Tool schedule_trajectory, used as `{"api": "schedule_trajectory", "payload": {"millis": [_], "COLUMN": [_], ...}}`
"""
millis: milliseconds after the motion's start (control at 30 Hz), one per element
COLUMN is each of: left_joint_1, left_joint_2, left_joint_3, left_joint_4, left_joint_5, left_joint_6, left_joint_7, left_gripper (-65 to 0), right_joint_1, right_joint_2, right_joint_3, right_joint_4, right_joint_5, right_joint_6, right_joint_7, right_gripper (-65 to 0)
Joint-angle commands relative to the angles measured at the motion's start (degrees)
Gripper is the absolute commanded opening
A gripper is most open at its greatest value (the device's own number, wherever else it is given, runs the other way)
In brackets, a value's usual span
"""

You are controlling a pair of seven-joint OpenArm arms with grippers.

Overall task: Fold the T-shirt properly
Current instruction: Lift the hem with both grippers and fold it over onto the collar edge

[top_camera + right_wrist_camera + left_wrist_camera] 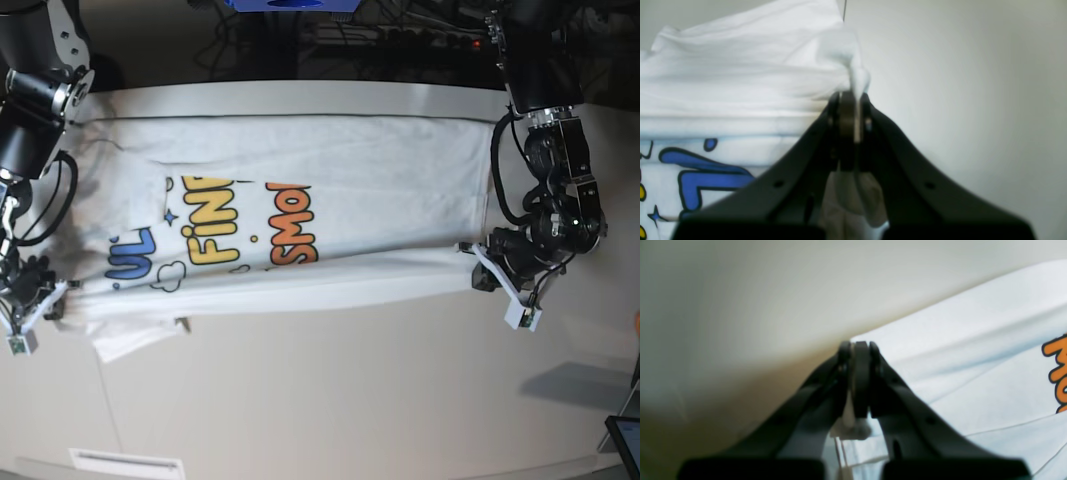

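On the pale, off-white table we see the large white short-sleeved cotton T-shirt partly folded, its near edge held up off the table, its length running across the base view from one arm to the other. The lettering reads sideways there: blue at the view's left, yellow in the middle, orange toward the right, with small clouds and stars around it. A sleeve spills out at the lower left of the cloth.

Our left gripper, black and slim-fingered, sits at the shirt's near corner on the base view's right. Its fingers are pressed together with a thin bunch of white fabric pinched between them, and the orange print shows at the far right of the wrist view.

Our right gripper is at the opposite end, on the base view's left. Its fingers are likewise clamped tight on a fold of the shirt's edge, with cloth bulging above the tips and a wad hanging behind them. Blue lettering lies just beside it on the fabric.

Between the two grippers the near edge of the shirt runs in an almost straight line.
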Motion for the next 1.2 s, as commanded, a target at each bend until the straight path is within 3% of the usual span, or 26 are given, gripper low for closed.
{"api": "schedule_trajectory", "payload": {"millis": [0,567,1167], "left_joint_1": [-0.61,5.37,10.55], "left_joint_2": [-0.86,-0.60,-0.69], "left_joint_3": [-0.31,-0.31,-0.05], "left_joint_4": [1.75,8.79,8.79], "left_joint_5": [0.14,0.14,0.31], "left_joint_6": [-0.03,-0.03,-0.03], "left_joint_7": [-0.67,2.06,2.06], "left_gripper": [-65.0,-65.0,-65.0], "right_joint_1": [0.97,-3.69,-11.25], "right_joint_2": [1.17,-0.41,-2.43], "right_joint_3": [0.46,0.81,0.81], "right_joint_4": [1.84,6.23,13.62], "right_joint_5": [0.54,0.62,0.54], "right_joint_6": [-0.52,-0.69,-0.69], "right_joint_7": [0.80,-4.83,-5.00], "right_gripper": [-64.7,-64.9,-64.9]}}
